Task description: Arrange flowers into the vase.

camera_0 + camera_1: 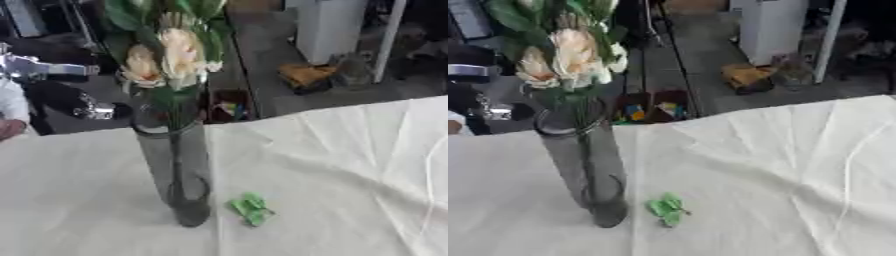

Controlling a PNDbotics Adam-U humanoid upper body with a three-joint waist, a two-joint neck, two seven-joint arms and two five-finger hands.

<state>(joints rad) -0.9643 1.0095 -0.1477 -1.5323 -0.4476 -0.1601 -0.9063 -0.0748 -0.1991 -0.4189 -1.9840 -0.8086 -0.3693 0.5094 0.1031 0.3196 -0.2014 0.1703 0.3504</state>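
A tall dark glass vase [179, 170] stands upright on the white tablecloth [332, 165], left of centre. Cream and pale peach flowers [166, 55] with green leaves rise from its mouth, and their stems show through the glass. A small green leafy piece [251, 209] lies on the cloth just right of the vase's foot. My left hand shows at the upper left in both views.
The table's far edge [289, 116] runs askew from lower left up to the right. Beyond it lie a dark floor, a white cabinet [328, 27], an orange thing [302, 75] and a box of coloured bits [651, 107]. A person's sleeve and hand [10, 112] show at the left edge.
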